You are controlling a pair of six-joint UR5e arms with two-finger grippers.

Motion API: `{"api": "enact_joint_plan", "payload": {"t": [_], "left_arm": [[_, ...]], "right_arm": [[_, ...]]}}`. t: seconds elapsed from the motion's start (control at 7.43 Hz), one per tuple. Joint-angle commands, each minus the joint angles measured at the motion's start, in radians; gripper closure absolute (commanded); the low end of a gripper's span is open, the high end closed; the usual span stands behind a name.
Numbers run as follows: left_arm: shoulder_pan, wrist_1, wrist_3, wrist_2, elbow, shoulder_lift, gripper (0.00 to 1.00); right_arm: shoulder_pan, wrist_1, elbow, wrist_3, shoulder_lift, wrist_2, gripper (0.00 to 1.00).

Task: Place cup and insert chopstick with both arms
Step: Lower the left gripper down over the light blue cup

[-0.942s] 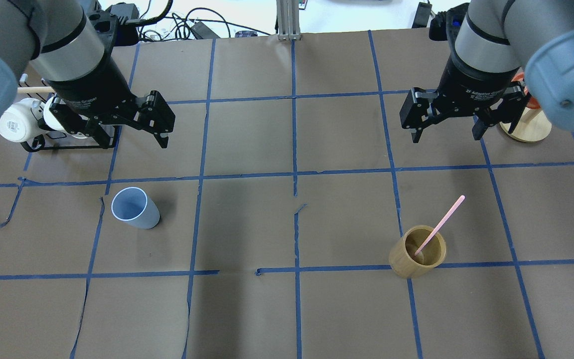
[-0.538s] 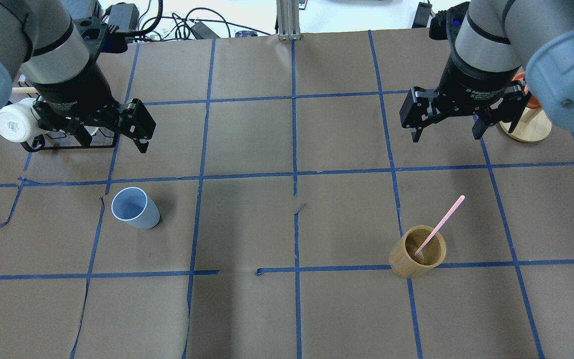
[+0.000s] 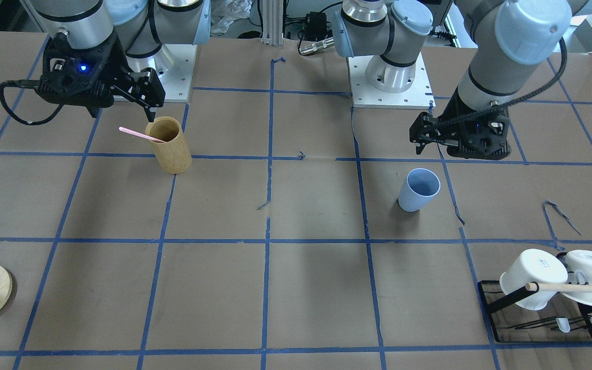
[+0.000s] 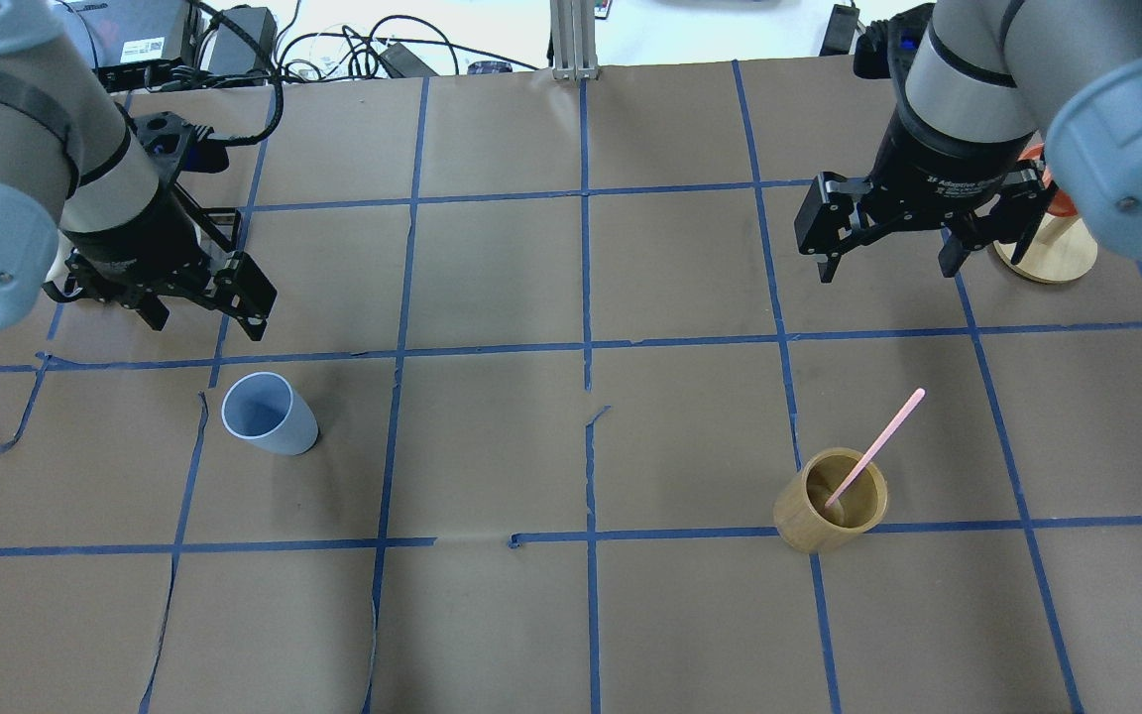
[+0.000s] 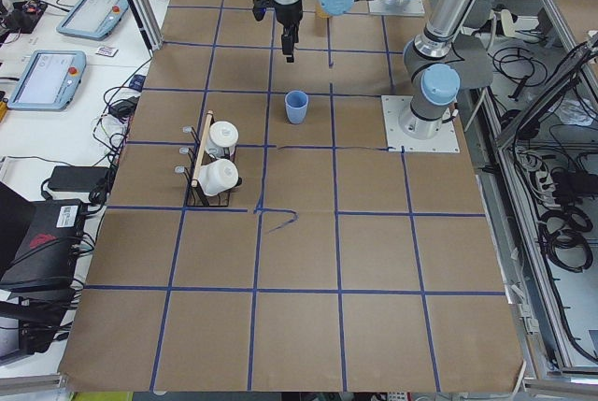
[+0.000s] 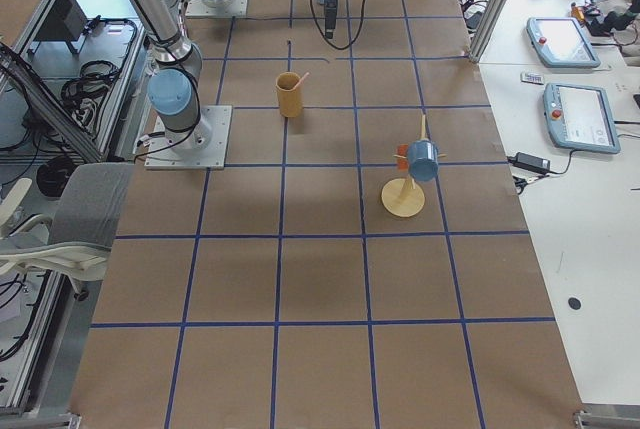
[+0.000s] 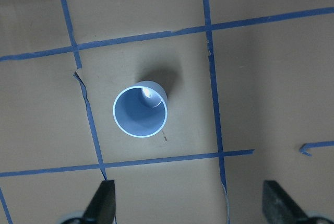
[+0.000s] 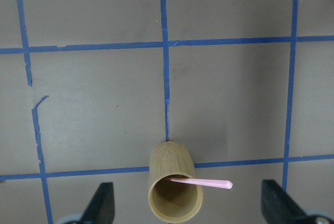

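While left gripper (image 4: pixel 202 312) and right gripper (image 4: pixel 888 270) hang open, the blue cup (image 4: pixel 269 416) at left looks light, stiff (perhaps slick), best pinched at its rim; the chopstick (image 4: pixel 873 446) leans in the bamboo holder (image 4: pixel 829 521) at right.

Lit brightly and evenly from above. Showed a soft shadow beside the blue cup (image 7: pixel 140 114) and a small shine inside. Looked sharp.

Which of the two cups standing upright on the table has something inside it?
The tan wooden cup: a pink chopstick leans out of it. The blue cup is empty.
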Motion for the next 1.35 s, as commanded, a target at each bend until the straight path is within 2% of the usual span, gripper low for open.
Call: {"api": "enact_joint_plan", "payload": {"t": [0.0,0.27,0.4,0.67,0.94,1.08,1.21], "left_arm": [[0.068,0.199,0.027,0.003,-0.150,-0.044,0.00],[0.070,0.229,0.010,0.000,-0.182,-0.075,0.01],[0.070,0.229,0.009,-0.003,-0.181,-0.088,0.06],[0.042,0.228,-0.206,-0.014,-0.181,-0.100,0.10],[0.006,0.229,-0.232,-0.023,-0.181,-0.105,0.10],[-0.002,0.229,-0.238,-0.031,-0.181,-0.117,0.15],[-0.005,0.229,-0.237,-0.031,-0.181,-0.126,0.37]], "right_arm": [[0.000,-0.006,-0.001,0.000,0.000,0.000,0.00],[0.000,-0.006,-0.001,0.000,0.000,0.000,0.00],[0.000,-0.006,-0.001,0.000,0.000,0.000,0.00],[0.000,-0.006,0.000,0.000,0.000,0.000,0.00],[0.000,-0.006,0.000,0.000,0.000,-0.002,0.00],[0.000,-0.006,0.000,0.001,-0.001,-0.002,0.00],[0.000,0.002,0.007,-0.002,0.000,-0.005,0.00]]}}
